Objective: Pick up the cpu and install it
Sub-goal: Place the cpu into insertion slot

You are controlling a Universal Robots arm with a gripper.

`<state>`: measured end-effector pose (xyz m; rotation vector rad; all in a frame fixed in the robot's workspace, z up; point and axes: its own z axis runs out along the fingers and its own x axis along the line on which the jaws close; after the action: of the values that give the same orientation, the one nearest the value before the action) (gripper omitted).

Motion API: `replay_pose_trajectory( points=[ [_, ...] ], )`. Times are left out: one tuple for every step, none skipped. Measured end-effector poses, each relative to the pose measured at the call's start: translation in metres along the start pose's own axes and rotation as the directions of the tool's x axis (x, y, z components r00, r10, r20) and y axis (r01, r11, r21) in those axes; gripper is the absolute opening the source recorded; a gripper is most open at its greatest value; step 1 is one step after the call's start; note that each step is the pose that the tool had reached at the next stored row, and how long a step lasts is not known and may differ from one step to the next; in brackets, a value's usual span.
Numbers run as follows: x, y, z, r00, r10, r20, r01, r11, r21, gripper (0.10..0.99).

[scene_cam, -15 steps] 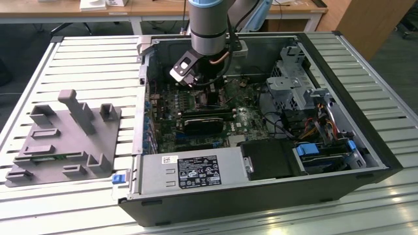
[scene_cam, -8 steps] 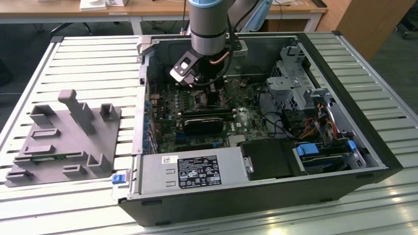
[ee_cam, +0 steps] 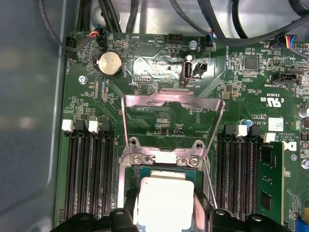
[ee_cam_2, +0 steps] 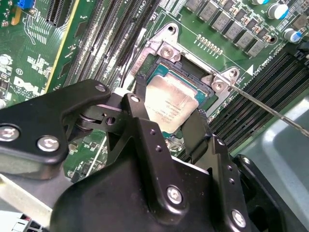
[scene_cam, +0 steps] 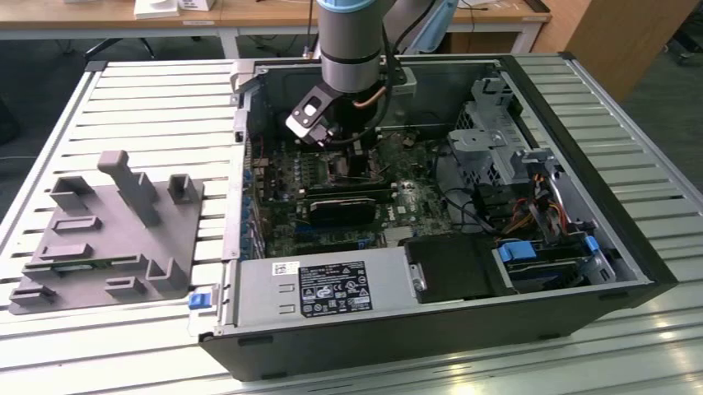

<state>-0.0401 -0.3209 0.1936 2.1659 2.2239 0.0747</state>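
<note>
The cpu (ee_cam_2: 170, 102) is a small silver square chip with a thin dark rim, and it lies level in or just over the open socket (ee_cam_2: 157, 53) on the green motherboard. My gripper (ee_cam_2: 166, 115) is shut on it, one black finger (ee_cam_2: 139, 92) against each opposite edge. In the first wrist view the cpu (ee_cam: 164, 198) shows between the two fingers (ee_cam: 200, 205), with the socket's metal load plate (ee_cam: 174, 113) swung open beyond it. In the exterior view my gripper (scene_cam: 349, 160) reaches down inside the open computer case (scene_cam: 253, 164).
Black memory slots (ee_cam: 89, 169) flank the socket on both sides, and a thin metal lever (ee_cam_2: 270, 110) sticks out beside it. A black card (scene_cam: 346, 210), a power supply (scene_cam: 318, 288) and drive cages (scene_cam: 516, 164) crowd the case. A grey fixture (scene_cam: 104, 239) sits on the slatted table.
</note>
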Motion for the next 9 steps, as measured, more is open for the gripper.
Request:
replay_pose_trajectory(
  points=[
    [-0.0001,-0.0001,0.0000,1.0000,-0.008,0.0000,0.008,1.0000,0.000,0.541],
    [-0.0003,-0.0002,-0.0001,0.9999,-0.014,0.0000,0.014,0.9999,0.000,0.541],
    [-0.0004,-0.0003,-0.0001,0.9999,-0.016,0.0000,0.016,0.9999,0.000,0.541],
    [-0.0004,-0.0003,-0.0001,0.9998,-0.018,0.0000,0.018,0.9998,0.000,0.541],
    [-0.0004,-0.0003,-0.0002,0.9998,-0.019,0.0001,0.019,0.9998,0.000,0.541],
    [-0.0004,-0.0003,-0.0008,0.9998,-0.019,-0.0002,0.019,0.9998,0.000,0.541],
    [-0.0004,-0.0002,-0.0019,0.9998,-0.019,-0.0002,0.019,0.9998,0.000,0.541],
    [-0.0004,-0.0002,-0.0021,0.9998,-0.019,-0.0002,0.019,0.9998,0.000,0.541],
    [-0.0004,-0.0002,-0.0021,0.9998,-0.019,-0.0002,0.019,0.9998,0.000,0.541]
  ],
)
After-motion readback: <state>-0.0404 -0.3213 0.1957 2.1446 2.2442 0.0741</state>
